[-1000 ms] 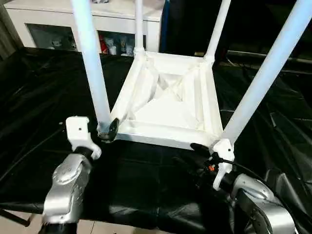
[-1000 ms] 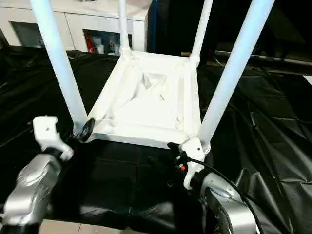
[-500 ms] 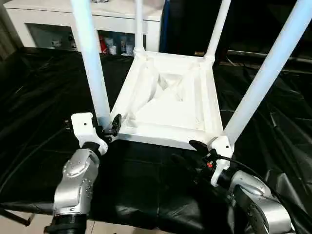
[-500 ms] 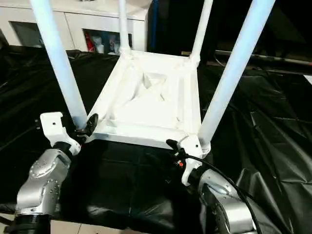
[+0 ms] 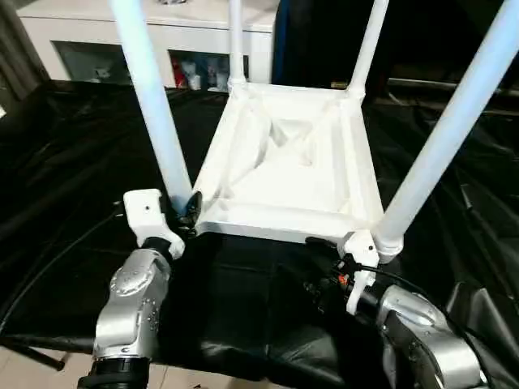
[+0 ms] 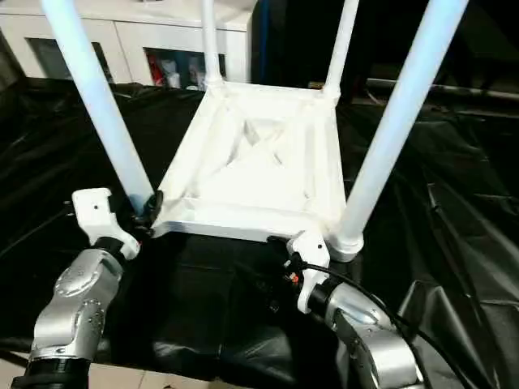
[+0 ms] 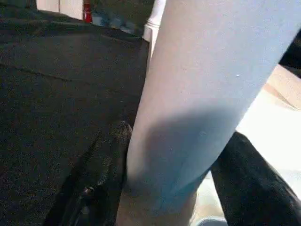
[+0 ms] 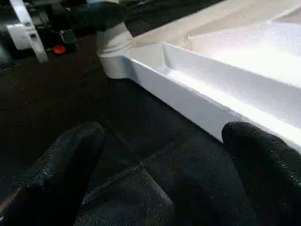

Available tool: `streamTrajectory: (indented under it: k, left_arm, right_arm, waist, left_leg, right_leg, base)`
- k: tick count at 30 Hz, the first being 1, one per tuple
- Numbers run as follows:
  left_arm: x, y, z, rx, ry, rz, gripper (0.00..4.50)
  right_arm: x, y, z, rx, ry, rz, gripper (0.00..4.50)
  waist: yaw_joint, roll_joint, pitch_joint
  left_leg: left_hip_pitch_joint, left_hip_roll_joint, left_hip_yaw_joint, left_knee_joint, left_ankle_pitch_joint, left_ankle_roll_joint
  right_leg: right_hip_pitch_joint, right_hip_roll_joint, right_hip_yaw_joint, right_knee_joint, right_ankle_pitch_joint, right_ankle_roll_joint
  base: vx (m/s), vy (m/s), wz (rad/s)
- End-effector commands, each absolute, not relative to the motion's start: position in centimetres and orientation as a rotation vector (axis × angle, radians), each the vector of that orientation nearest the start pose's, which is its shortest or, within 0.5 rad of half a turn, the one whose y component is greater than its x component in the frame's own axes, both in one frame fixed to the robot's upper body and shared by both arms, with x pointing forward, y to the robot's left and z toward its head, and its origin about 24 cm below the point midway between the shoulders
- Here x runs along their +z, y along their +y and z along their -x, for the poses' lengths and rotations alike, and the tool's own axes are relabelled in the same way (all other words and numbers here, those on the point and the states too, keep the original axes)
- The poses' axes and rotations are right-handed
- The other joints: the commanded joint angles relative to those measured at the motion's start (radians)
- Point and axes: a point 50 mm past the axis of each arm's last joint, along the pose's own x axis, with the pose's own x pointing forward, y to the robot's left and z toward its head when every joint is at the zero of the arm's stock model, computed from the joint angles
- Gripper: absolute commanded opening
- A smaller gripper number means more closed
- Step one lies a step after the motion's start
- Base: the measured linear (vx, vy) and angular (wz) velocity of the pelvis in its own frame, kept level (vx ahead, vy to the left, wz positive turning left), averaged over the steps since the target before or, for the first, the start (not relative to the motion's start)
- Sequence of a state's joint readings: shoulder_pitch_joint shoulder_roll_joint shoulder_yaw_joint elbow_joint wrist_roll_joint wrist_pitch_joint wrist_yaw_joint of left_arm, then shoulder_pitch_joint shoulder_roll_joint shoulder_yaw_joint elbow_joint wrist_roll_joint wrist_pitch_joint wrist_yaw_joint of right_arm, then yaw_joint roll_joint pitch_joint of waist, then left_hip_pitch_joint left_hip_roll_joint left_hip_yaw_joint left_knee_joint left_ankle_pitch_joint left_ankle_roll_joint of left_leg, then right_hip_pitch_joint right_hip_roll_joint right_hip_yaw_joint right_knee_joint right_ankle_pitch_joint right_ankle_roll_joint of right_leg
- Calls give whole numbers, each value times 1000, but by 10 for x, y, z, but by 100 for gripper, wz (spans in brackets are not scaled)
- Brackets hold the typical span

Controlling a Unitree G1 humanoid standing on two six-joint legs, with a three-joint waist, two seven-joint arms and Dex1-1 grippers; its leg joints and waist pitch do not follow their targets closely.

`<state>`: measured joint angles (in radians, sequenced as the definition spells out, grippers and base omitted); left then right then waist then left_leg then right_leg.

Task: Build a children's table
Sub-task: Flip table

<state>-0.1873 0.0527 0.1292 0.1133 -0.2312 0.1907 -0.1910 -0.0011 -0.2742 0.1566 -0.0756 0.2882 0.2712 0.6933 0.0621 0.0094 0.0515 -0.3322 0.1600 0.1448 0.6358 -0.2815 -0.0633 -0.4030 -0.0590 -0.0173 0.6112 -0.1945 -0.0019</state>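
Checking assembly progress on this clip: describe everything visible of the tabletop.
The tabletop is a white plastic rectangle lying upside down on the black cloth, its ribbed underside facing up with diagonal ribs crossing inside a raised rim. All four white legs stand up from its rounded corner sockets. The left gripper holds the near left leg just above its socket; the right gripper is open beside the near edge, not touching it.

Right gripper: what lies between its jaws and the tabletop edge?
Only bare black cloth separates the open right gripper from the tabletop rim, seen in the right wrist view.
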Motion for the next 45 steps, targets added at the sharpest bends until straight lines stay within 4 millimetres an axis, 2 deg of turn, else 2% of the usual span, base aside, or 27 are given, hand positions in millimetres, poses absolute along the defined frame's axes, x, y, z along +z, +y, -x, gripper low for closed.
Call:
streamTrajectory:
  k: [1,2,3,4,7,11,12,13,15,16,17,18,20,21,25,26,29,32,36,37,41,42,45]
  left_arm:
    - [43,153,-292,-170,116,251,243]
    - [42,153,-292,-160,119,259,243]
    - [42,154,-291,-142,115,316,241]
    - [42,154,-291,-142,115,316,239]
    - [43,154,-289,-91,104,513,237]
    - [46,153,-288,-74,86,624,237]
    - [48,153,-288,-60,78,661,237]
    - [49,153,-288,-50,74,683,237]
    - [52,149,-288,-70,67,677,237]
    - [53,145,-288,-82,68,675,237]
    - [53,143,-287,-85,69,680,235]
    - [54,141,-287,-94,69,671,233]
    - [54,138,-287,-106,70,653,232]
    - [54,138,-287,-106,70,653,232]
    - [56,139,-287,-89,66,680,232]
    - [57,139,-287,-88,67,682,232]
    - [58,139,-288,-91,64,682,232]
    - [58,138,-287,-93,63,685,232]
    - [59,135,-287,-105,66,685,232]
    - [59,135,-287,-106,66,686,232]
    - [60,132,-287,-114,66,684,232]
    - [60,132,-287,-114,65,684,232]
    - [60,131,-288,-115,66,685,232]
  right_arm:
    - [41,-131,-234,882,193,-94,450]
    - [40,-131,-233,884,192,-97,450]
    - [40,-130,-231,897,191,-112,450]
    - [40,-130,-231,897,191,-112,450]
    - [36,-131,-232,875,203,-163,450]
    - [32,-133,-234,837,213,-148,450]
    - [32,-133,-237,810,209,-159,450]
    - [32,-133,-238,792,205,-169,450]
    - [29,-136,-246,706,212,-198,450]
    - [29,-136,-251,659,209,-247,450]
    - [31,-136,-254,639,205,-291,450]
    - [33,-134,-256,642,194,-335,450]
    - [38,-131,-258,660,169,-398,450]
    - [38,-131,-258,660,169,-398,450]
    - [48,-123,-266,675,125,-530,450]
    - [47,-123,-269,654,126,-540,450]
    - [45,-124,-278,579,136,-582,450]
    - [45,-123,-285,518,137,-638,450]
    - [51,-117,-297,473,120,-732,450]
    - [51,-117,-300,455,119,-742,450]
    - [53,-115,-311,393,119,-819,450]
    - [53,-115,-311,391,119,-821,450]
    - [53,-113,-316,374,121,-837,450]
  waist:
    - [-4,-9,-50]
    - [-1,-2,-49]
    - [-3,-12,-48]
    - [-2,-9,-48]
    - [-5,-11,-47]
    - [-4,-14,-48]
    - [-5,-20,-47]
    - [-4,-17,-47]
    - [-3,-17,-48]
    - [-7,-21,-48]
    - [-8,-17,-47]
    - [-7,-24,-47]
    - [-6,-19,-50]
    - [-6,-23,-49]
    - [0,-22,-54]
    - [0,-23,-53]
    - [-2,-25,-50]
    - [0,-23,-53]
    - [2,-18,-59]
    - [0,-21,-60]
    - [-2,-20,-57]
    - [-1,-19,-59]
    - [-1,-18,-60]
  left_leg:
    - [-17,56,-11,-86,7,95]
    - [-12,56,-10,-87,-10,93]
    - [-15,57,-8,-89,-23,91]
    - [-15,58,-8,-89,-25,88]
    - [-20,58,-9,-91,-25,82]
    - [-23,53,-7,-88,-13,83]
    - [-25,52,-6,-87,-11,83]
    - [-25,53,-6,-88,-13,82]
    - [-24,50,-7,-89,-8,82]
    - [-23,52,-7,-90,-2,83]
    - [-22,52,-7,-91,-4,84]
    - [-21,53,-6,-91,-3,84]
    - [-20,55,-8,-89,29,96]
    - [-21,56,-8,-88,41,102]
    - [-23,53,-6,-81,99,130]
    - [-23,54,-6,-82,98,134]
    - [-23,52,-4,-84,69,117]
    - [-21,51,-3,-82,90,105]
    - [-22,50,-3,-77,139,120]
    - [-23,48,-2,-75,158,126]
    - [-26,49,-1,-78,135,127]
    - [-23,49,0,-76,131,123]
    - [-24,49,0,-75,149,121]
  right_leg:
    - [58,-70,39,-57,-26,-273]
    - [53,-71,39,-60,-55,-270]
    - [55,-72,41,-62,-79,-266]
    - [56,-73,41,-61,-86,-267]
    - [56,-74,41,-62,-103,-257]
    - [56,-74,40,-64,-121,-250]
    - [56,-74,40,-65,-126,-251]
    - [55,-74,40,-65,-132,-251]
    - [51,-72,40,-64,-139,-249]
    - [49,-69,38,-65,-140,-241]
    - [48,-70,39,-64,-140,-242]
    - [50,-69,38,-66,-138,-239]
    - [51,-70,37,-58,-89,-240]
    - [51,-71,37,-57,-74,-241]
    - [53,-73,37,-49,-14,-258]
    - [49,-74,36,-49,-26,-266]
    - [49,-73,36,-54,-77,-261]
    - [49,-71,36,-50,-53,-254]
    - [47,-70,35,-40,18,-265]
    - [46,-69,34,-39,38,-269]
    - [47,-71,33,-41,9,-273]
    - [46,-70,33,-41,4,-271]
    - [47,-69,33,-37,29,-271]
  base:
    - [0,0,0]
    - [0,0,0]
    - [0,0,0]
    - [0,0,0]
    - [0,0,0]
    - [0,0,0]
    - [0,0,0]
    - [0,0,0]
    - [0,0,0]
    - [0,0,0]
    - [0,0,0]
    - [0,0,0]
    - [0,0,0]
    - [0,0,0]
    - [0,0,0]
    - [0,0,0]
    - [0,0,0]
    - [0,0,0]
    - [0,0,0]
    - [0,0,0]
    - [0,0,0]
    - [0,0,0]
    - [0,0,0]
